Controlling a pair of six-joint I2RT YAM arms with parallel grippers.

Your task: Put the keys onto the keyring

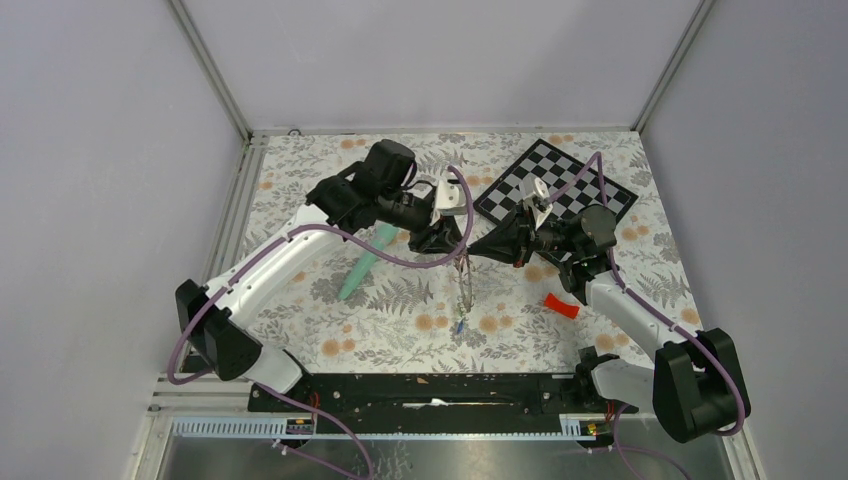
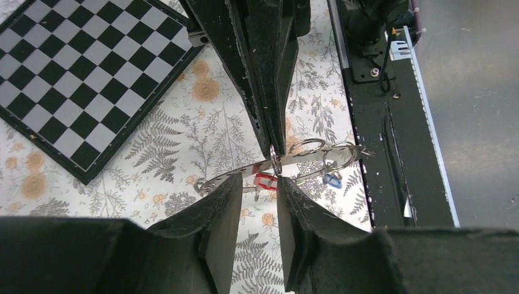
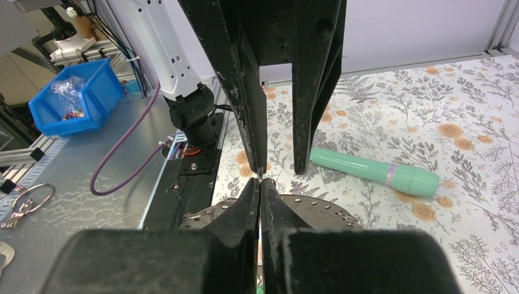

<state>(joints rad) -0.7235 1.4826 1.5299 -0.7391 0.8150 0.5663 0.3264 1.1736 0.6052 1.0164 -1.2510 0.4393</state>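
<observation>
The keyring (image 1: 464, 285), a flat grey perforated ring, hangs edge-on above the table between both grippers. My right gripper (image 1: 478, 250) is shut on its top edge; the right wrist view shows the shut gripper (image 3: 260, 184) with the ring's disc (image 3: 324, 208) behind it. My left gripper (image 1: 452, 243) faces it from the left, open. In the left wrist view the open left gripper (image 2: 256, 184) has its tips at the keyring (image 2: 298, 160), gripping nothing. A red key (image 2: 265, 180) and a blue key (image 2: 332, 179) dangle from the ring, the blue key (image 1: 459, 326) lowest.
A checkerboard (image 1: 556, 190) lies at the back right. A mint-green tube (image 1: 365, 262) lies left of the grippers, and a curved red plastic piece (image 1: 561, 305) lies right of them. The black base rail (image 1: 440, 390) runs along the near edge. A blue bin (image 3: 76, 101) stands off the table.
</observation>
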